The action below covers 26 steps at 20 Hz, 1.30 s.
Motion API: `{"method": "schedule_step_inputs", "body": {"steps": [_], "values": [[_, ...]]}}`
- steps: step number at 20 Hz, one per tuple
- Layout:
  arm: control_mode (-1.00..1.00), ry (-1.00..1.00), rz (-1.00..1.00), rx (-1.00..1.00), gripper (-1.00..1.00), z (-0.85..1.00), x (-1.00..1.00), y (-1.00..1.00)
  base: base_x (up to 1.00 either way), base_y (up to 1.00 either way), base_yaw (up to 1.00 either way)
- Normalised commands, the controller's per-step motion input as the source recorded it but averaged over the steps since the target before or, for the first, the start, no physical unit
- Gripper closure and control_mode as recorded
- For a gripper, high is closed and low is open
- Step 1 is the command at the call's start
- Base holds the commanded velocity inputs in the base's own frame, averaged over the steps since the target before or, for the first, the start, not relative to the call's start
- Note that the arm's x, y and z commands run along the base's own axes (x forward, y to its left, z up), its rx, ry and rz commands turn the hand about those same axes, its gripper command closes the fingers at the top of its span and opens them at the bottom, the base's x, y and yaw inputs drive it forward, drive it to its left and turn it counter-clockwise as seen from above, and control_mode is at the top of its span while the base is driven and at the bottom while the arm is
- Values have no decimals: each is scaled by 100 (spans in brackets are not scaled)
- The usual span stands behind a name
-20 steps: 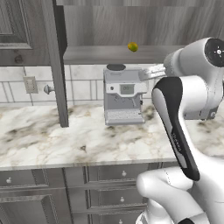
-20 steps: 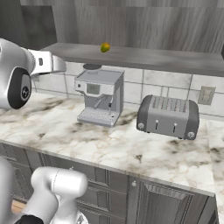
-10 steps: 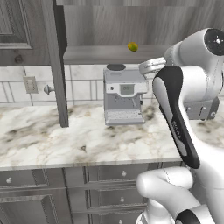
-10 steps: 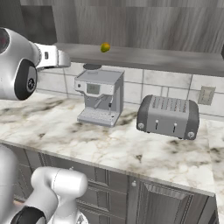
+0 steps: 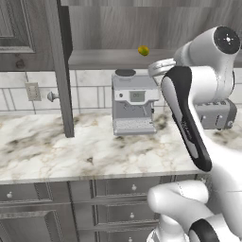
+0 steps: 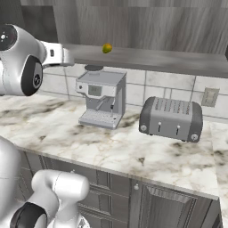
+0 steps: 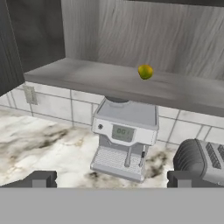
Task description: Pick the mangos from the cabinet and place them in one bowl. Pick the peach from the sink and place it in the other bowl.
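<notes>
Coffee machine [image 7: 124,142] and toaster [image 7: 202,161] stand below mango [image 7: 145,71] shelf.

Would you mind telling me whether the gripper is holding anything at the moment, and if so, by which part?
Nothing is held. The gripper is open and empty, its fingertips wide apart, and the yellow-green mango sits untouched on the cabinet shelf.

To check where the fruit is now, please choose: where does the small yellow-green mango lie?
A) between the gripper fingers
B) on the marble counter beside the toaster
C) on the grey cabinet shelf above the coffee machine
C: the mango lies on the cabinet shelf, above the coffee machine.
</notes>
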Motion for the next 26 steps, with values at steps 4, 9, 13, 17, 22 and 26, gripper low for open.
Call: {"method": "schedule_step_inputs", "body": {"steps": [4, 9, 13, 17, 22, 26], "values": [[-100, 0, 0, 0, -100, 0, 40, -5, 0, 0, 0], [-100, 0, 0, 0, -100, 0, 36, -13, 0, 0, 0], [-100, 0, 0, 0, -100, 0, 27, -17, 0, 0, 0], [-100, 0, 0, 0, -100, 0, 30, -16, 0, 0, 0], [-100, 0, 0, 0, -100, 0, 28, -10, 0, 0, 0], [-100, 0, 0, 0, -100, -14, 38, -1, 0, 0, 0]]}}
